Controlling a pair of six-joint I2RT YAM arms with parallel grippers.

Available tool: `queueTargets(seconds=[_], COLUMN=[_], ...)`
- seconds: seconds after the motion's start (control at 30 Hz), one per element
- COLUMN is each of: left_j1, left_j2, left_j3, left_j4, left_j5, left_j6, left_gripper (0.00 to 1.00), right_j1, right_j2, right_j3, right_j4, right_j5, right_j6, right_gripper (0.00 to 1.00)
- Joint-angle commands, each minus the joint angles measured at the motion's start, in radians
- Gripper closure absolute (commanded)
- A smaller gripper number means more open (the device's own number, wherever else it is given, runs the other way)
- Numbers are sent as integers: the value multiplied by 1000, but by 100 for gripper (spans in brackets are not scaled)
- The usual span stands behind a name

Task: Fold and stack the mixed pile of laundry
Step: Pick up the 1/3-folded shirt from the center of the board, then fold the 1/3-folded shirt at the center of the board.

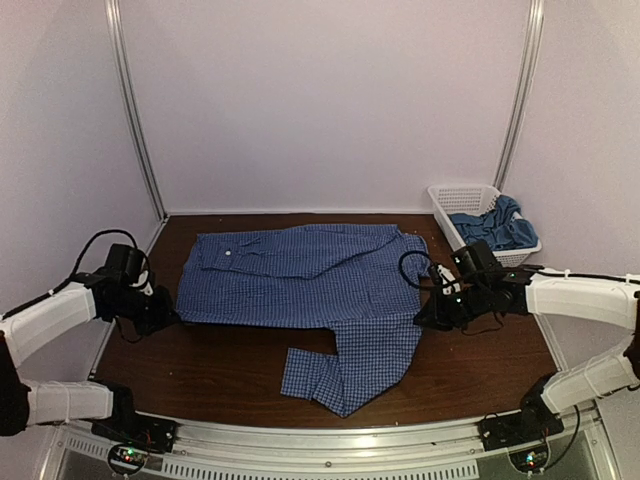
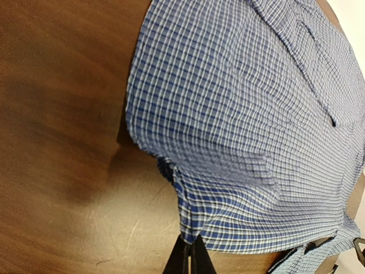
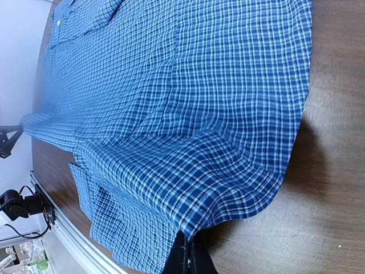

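The blue-and-white checked shirt (image 1: 300, 265) lies spread across the brown table, one sleeve (image 1: 345, 370) hanging toward the near edge. My left gripper (image 1: 165, 322) is shut on the shirt's near-left corner; in the left wrist view the cloth (image 2: 245, 131) rises from the pinched fingertips (image 2: 190, 254). My right gripper (image 1: 425, 318) is shut on the shirt's near-right edge; in the right wrist view the cloth (image 3: 188, 114) lifts from the closed jaws (image 3: 188, 257). The teal-blue t-shirt (image 1: 495, 228) lies crumpled in the basket.
A white lattice basket (image 1: 452, 200) stands at the back right against the wall. Bare brown table (image 1: 480, 370) shows at near right and near left. A metal rail (image 1: 330, 440) runs along the near edge.
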Motion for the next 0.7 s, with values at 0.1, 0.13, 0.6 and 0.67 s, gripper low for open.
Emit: queueTargets(seconds=[0.1, 0.13, 0.6, 0.67], left_j1=[30, 31, 39, 45], left_j2=[238, 276, 665, 702], left_j3=[186, 213, 544, 568], left_j4=[151, 164, 223, 223], left_j5=[-16, -11, -42, -51], left_j6=[81, 87, 138, 142], left_gripper=[100, 100, 100, 100], right_j1=[-96, -107, -195, -205], right_j2=[184, 214, 602, 629], right_j3=[222, 252, 635, 669], right_j4=[-41, -47, -90, -97], right_j5=[28, 26, -19, -21], right_j6=[-140, -156, -271, -277], right_gripper=[100, 100, 100, 100])
